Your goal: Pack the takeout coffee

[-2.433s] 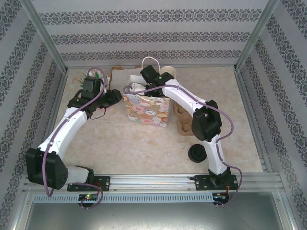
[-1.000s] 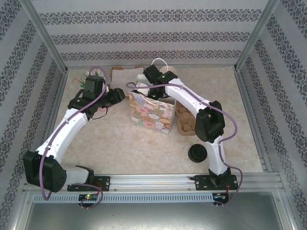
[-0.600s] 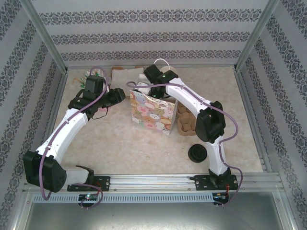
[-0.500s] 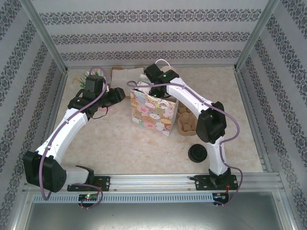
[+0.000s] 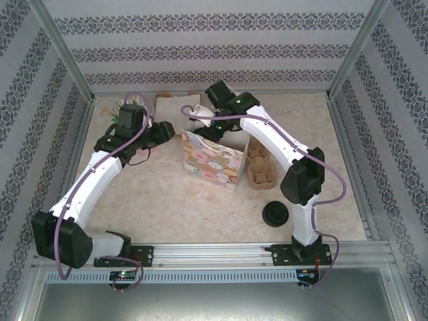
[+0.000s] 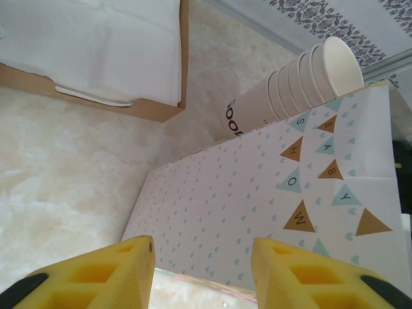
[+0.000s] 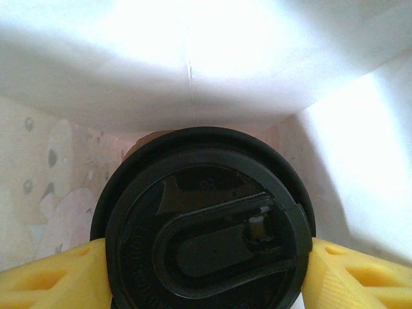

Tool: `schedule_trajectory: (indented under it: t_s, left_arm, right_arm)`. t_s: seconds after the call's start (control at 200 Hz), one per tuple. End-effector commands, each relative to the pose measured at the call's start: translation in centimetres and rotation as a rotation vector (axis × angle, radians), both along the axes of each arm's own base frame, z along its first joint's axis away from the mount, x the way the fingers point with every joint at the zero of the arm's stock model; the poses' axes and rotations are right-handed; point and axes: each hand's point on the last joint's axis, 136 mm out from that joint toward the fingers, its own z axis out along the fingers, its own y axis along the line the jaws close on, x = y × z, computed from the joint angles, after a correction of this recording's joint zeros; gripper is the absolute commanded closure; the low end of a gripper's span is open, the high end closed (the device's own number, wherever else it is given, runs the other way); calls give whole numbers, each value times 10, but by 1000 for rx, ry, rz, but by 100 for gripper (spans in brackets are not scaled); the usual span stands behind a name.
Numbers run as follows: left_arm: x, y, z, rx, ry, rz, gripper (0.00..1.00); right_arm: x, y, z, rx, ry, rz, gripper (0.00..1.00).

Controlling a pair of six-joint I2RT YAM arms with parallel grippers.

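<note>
Got left end effector (image 6: 203, 278) part open, empty, just beside the gift bag (image 6: 257, 206), not bracing it. Note cardboard tray (image 6: 129, 106) and stacked paper cups (image 6: 290, 84) crowding the bag's far side. Got right end effector (image 7: 206, 278) part open at the takeout coffee (image 7: 206, 222), down inside the bag. Could tip or drag the unbraced bag on pull-out, or snag a wall. Ignore pulp cup carrier (image 5: 262, 170) and loose black lid (image 5: 275, 214) on the right: no obstruction.

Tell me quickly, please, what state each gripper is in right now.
Left gripper: open, empty, facing the gift bag.
Right gripper: part open at the coffee cup, inside the gift bag.
</note>
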Motion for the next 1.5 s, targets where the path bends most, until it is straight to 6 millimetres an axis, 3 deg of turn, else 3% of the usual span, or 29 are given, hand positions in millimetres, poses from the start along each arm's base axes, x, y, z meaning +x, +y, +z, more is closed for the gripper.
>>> schedule_trajectory:
  t_s: [0.0, 0.425, 0.899, 1.224, 1.494]
  left_arm:
    - [-1, -2, 19, 6, -49, -11, 55]
    - [-2, -1, 24, 22, -60, -13, 55]
    - [-6, 11, 63, 135, -137, -32, 53]
    - [-5, 8, 58, 119, -125, -35, 53]
    - [-5, 2, 59, 96, -125, -61, 53]
  right_arm:
    - [-2, -7, 31, 27, -44, -22, 30]
    - [-16, -15, 70, 78, -84, -32, 30]
    - [-30, -20, 110, 174, -113, -78, 34]
    - [-32, -19, 84, 131, -60, -67, 35]
    - [-42, -17, 49, 38, 23, -13, 37]
